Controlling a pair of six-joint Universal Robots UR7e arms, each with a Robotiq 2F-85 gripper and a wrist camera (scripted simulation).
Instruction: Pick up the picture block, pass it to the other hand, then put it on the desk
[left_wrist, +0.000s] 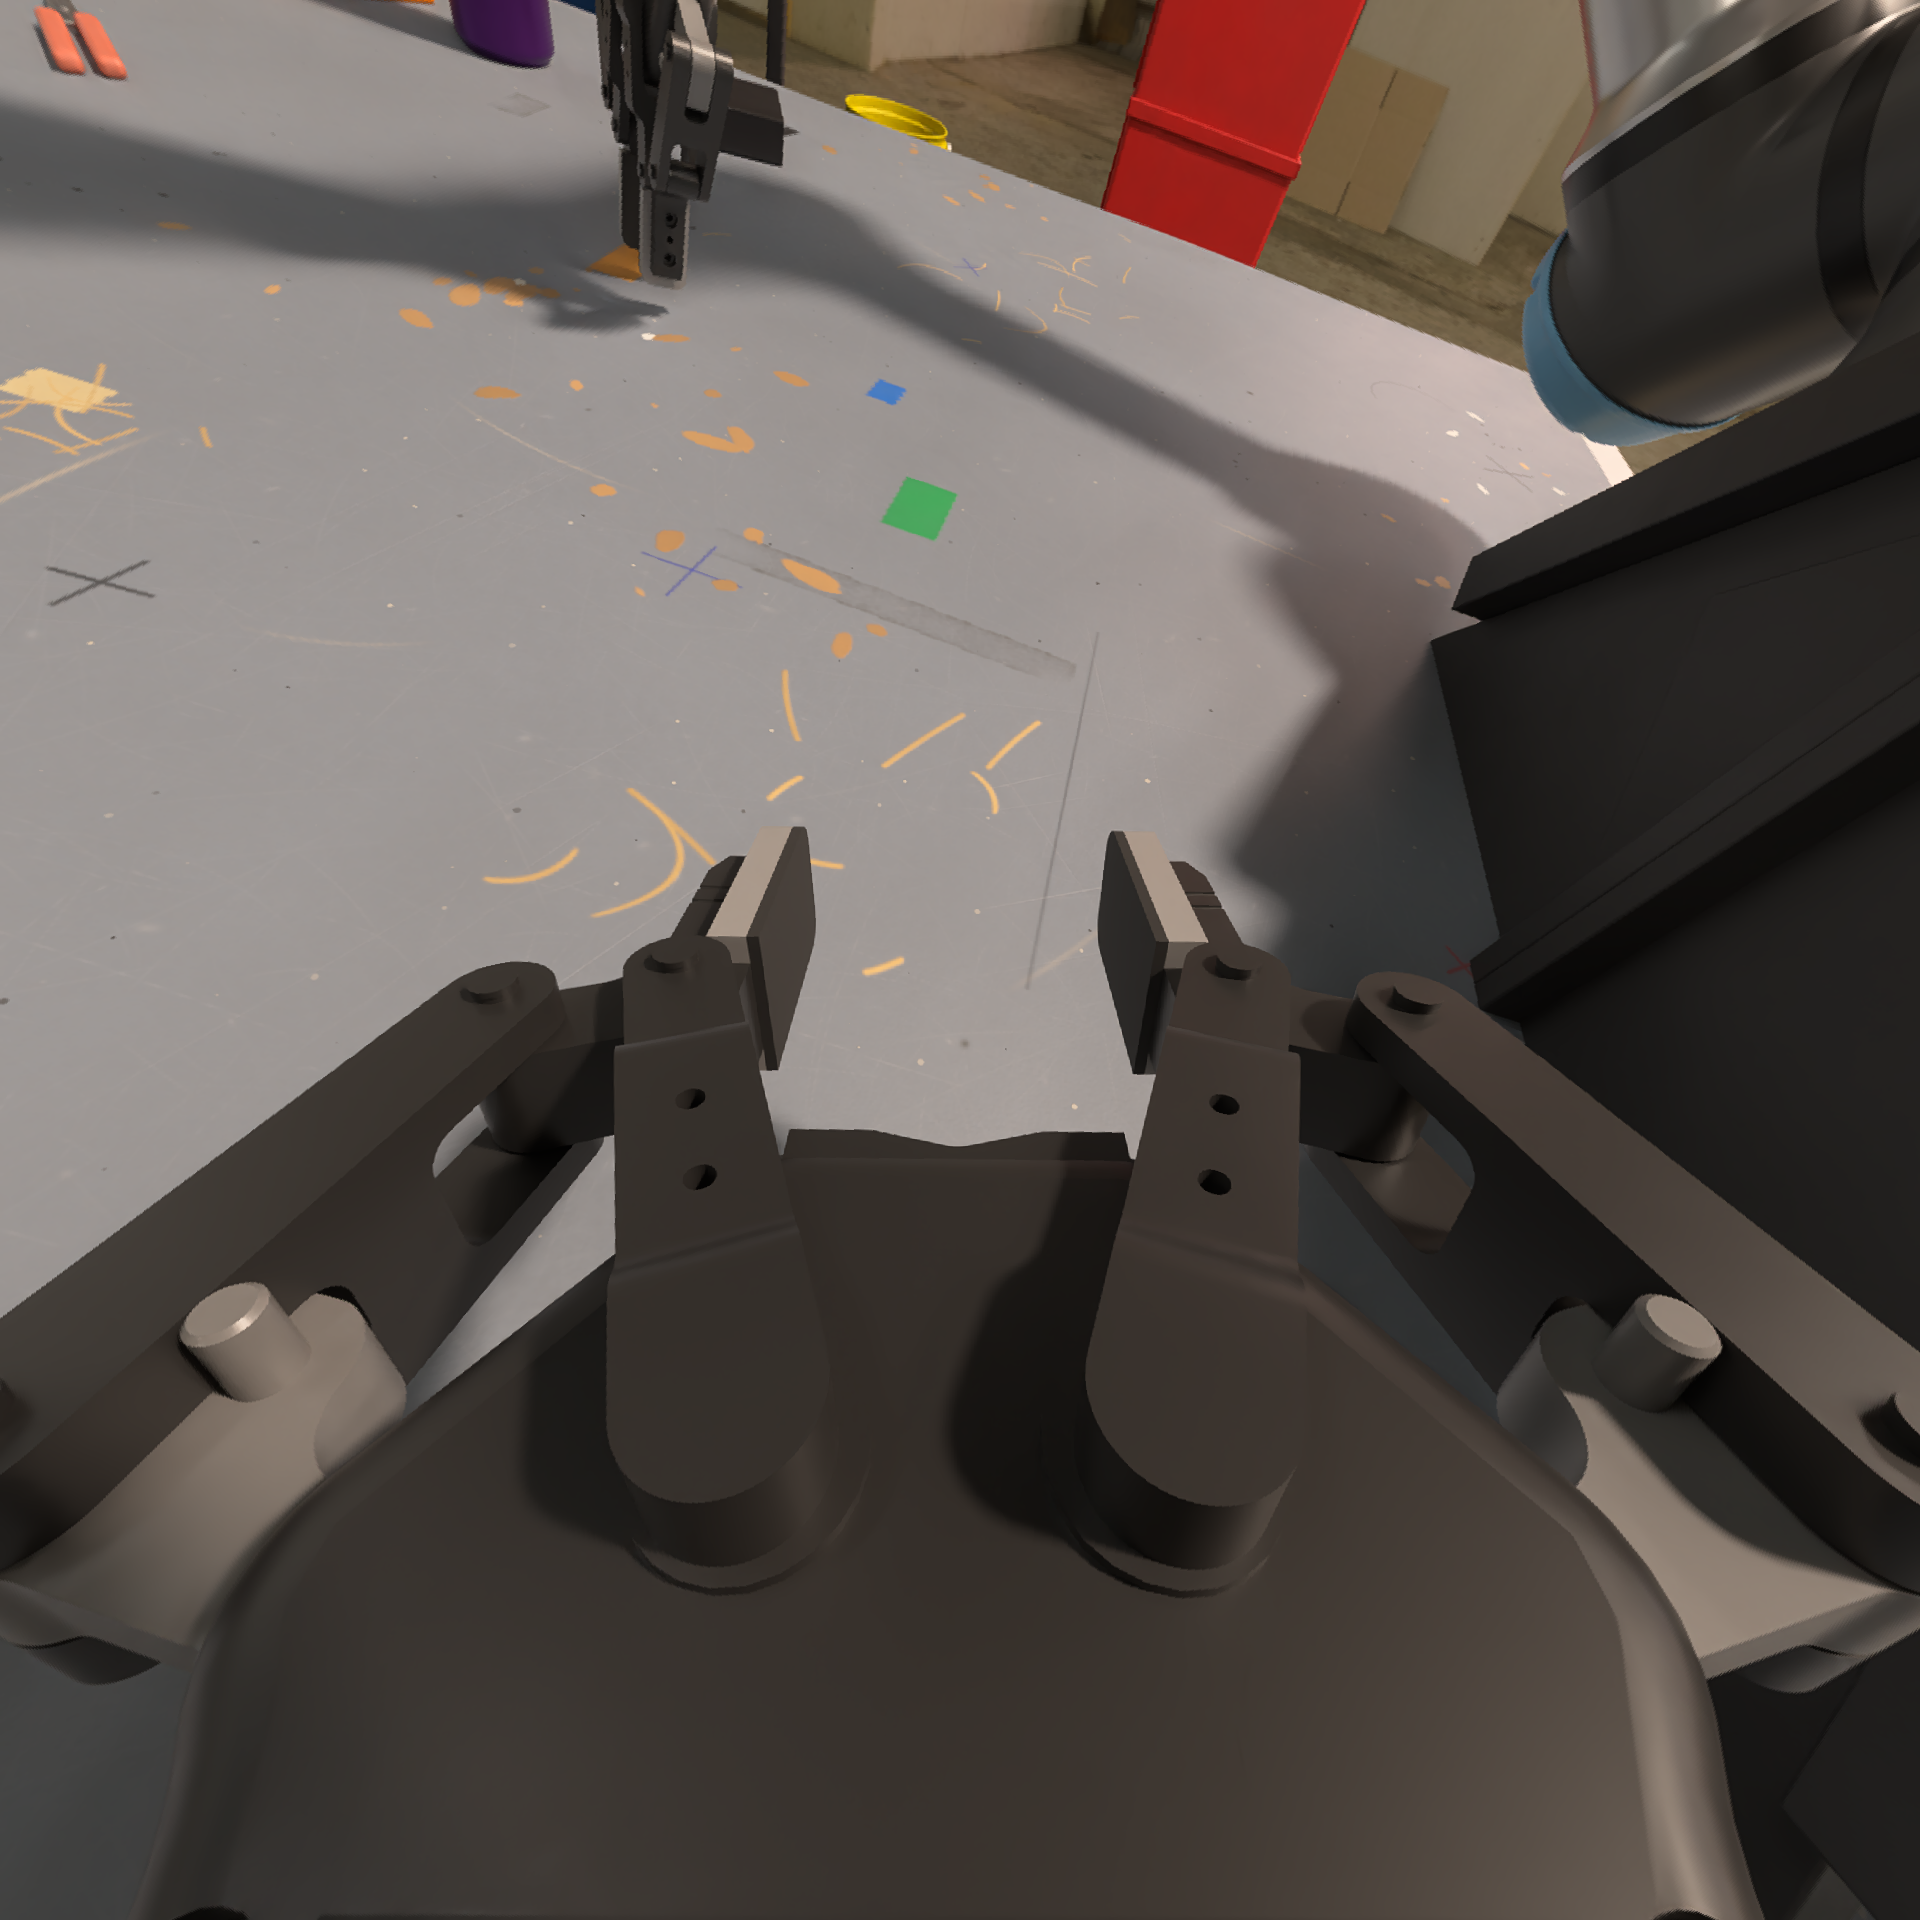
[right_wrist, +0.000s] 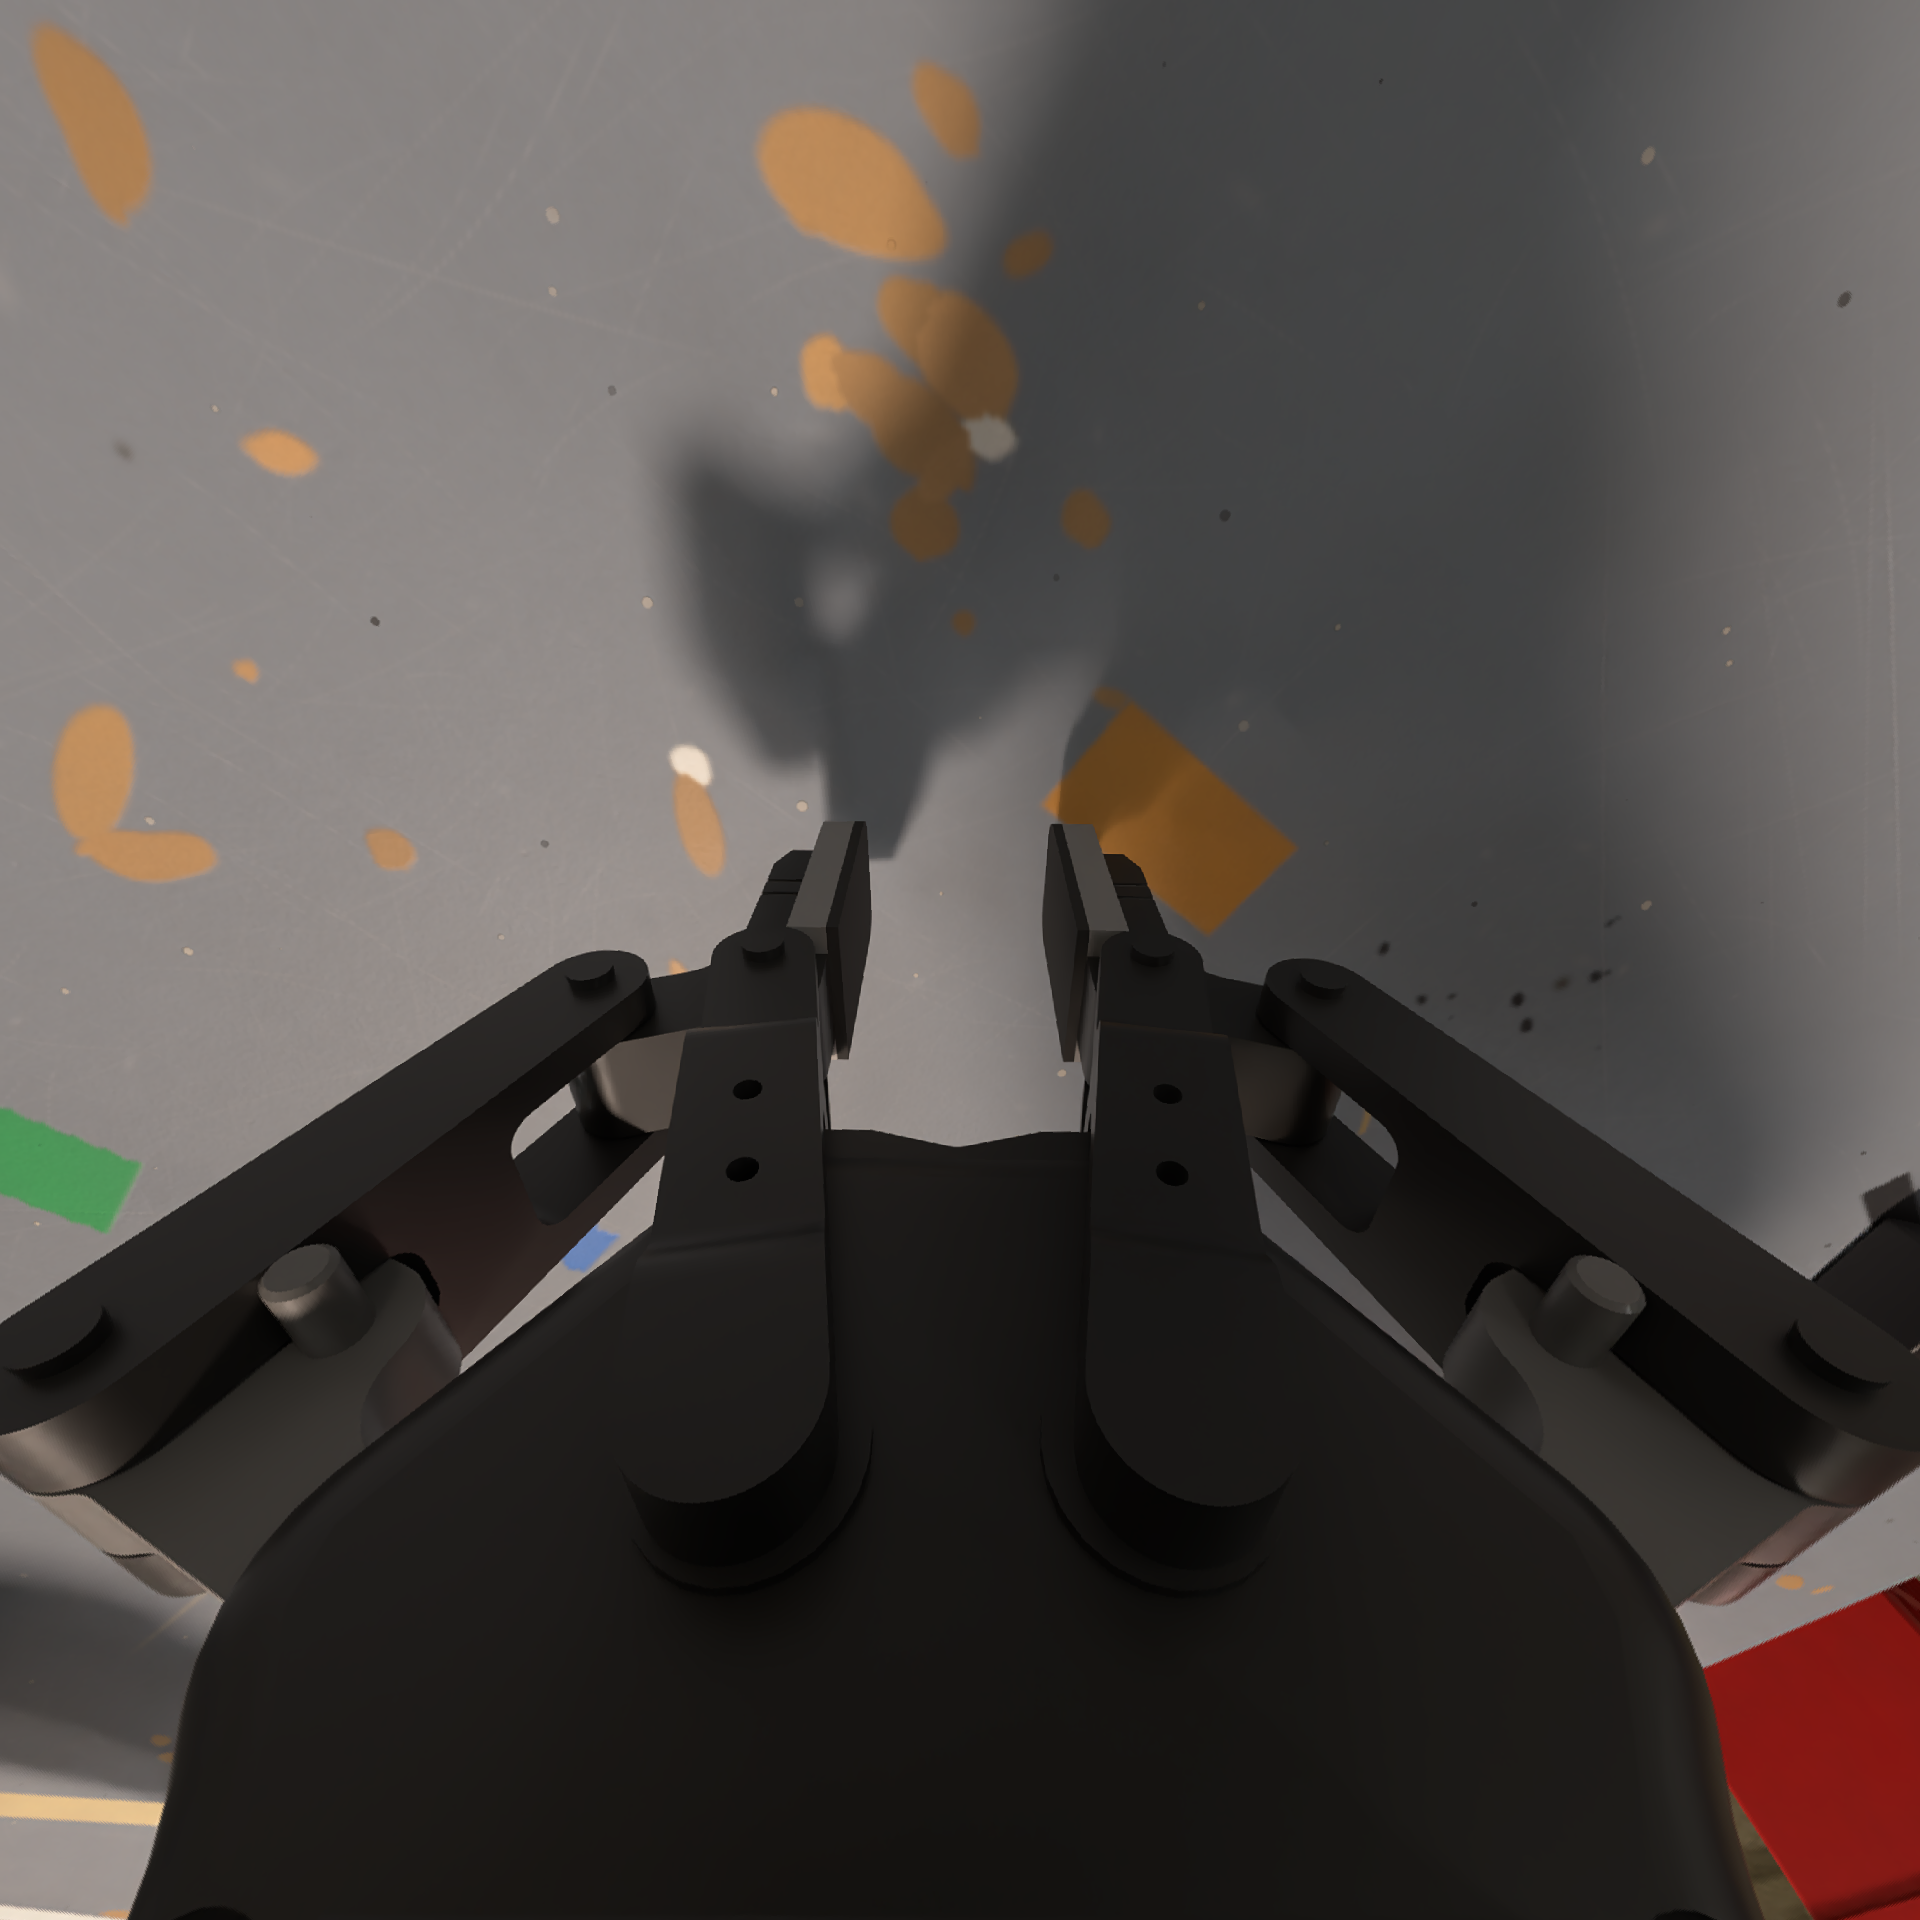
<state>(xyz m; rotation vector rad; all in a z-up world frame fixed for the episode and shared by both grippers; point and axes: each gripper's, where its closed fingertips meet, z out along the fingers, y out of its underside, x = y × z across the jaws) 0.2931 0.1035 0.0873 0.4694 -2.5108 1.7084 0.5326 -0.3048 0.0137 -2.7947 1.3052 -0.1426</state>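
No picture block shows in either view. My left gripper (left_wrist: 956, 904) is open and empty, low over the grey desk (left_wrist: 312, 727) near its marked middle. My right gripper (right_wrist: 956, 904) is open and empty, with its jaws a little closer together, and points straight down just above the desk (right_wrist: 416, 312). A flat orange square mark (right_wrist: 1174, 810) lies just right of its fingertips. In the left wrist view the right gripper (left_wrist: 660, 260) stands upright at the far side, its tips at that orange mark (left_wrist: 618, 262).
A black box (left_wrist: 1683, 779) stands at the desk's right side. A purple cup (left_wrist: 504, 26) and orange-handled pliers (left_wrist: 78, 42) lie at the far left. Flat green (left_wrist: 920, 509) and blue (left_wrist: 885, 392) squares mark the desk. A red post (left_wrist: 1226, 114) and a yellow bucket (left_wrist: 899, 114) stand beyond the edge.
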